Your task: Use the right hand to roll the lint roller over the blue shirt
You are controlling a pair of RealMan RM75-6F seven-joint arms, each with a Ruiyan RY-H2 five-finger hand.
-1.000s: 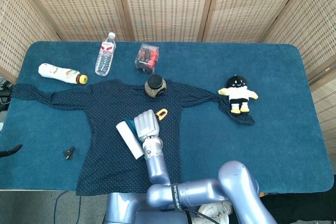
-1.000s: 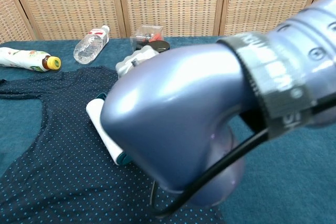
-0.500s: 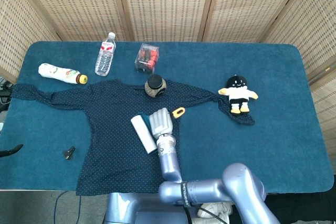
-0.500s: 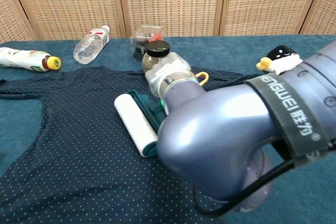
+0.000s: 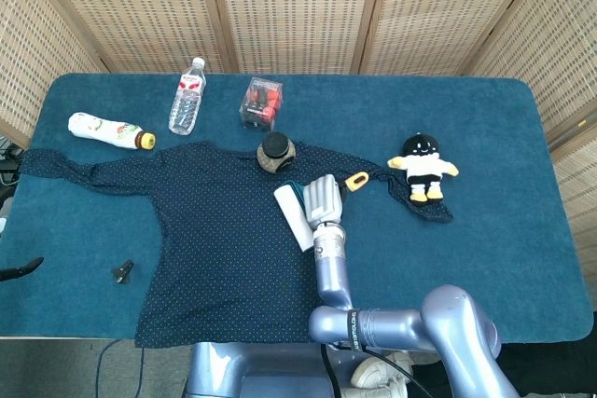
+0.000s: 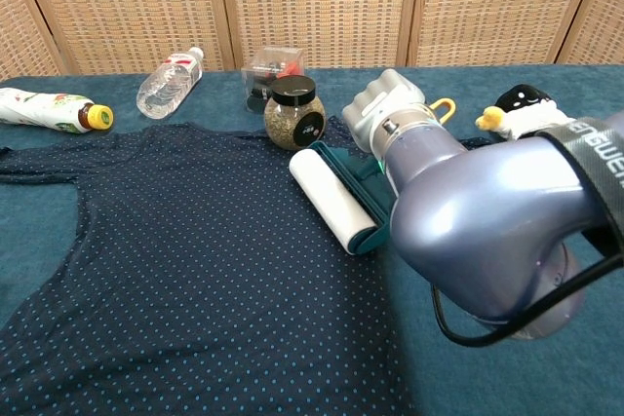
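Right hand (image 5: 326,199) is clamped on the roller (image 5: 293,217) handle, its white drum lying on the shirt (image 5: 215,230) near the right edge, so I'd keep the drum flat, press evenly, and steer clear of the jar (image 5: 275,152).

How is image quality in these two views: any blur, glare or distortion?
Head view: evenly lit and sharp, soft shadows, no glare; the right hand and lint roller read clearly on the blue shirt. Chest view: the nearby right forearm looms large and soft at its edges; the background stays sharp.
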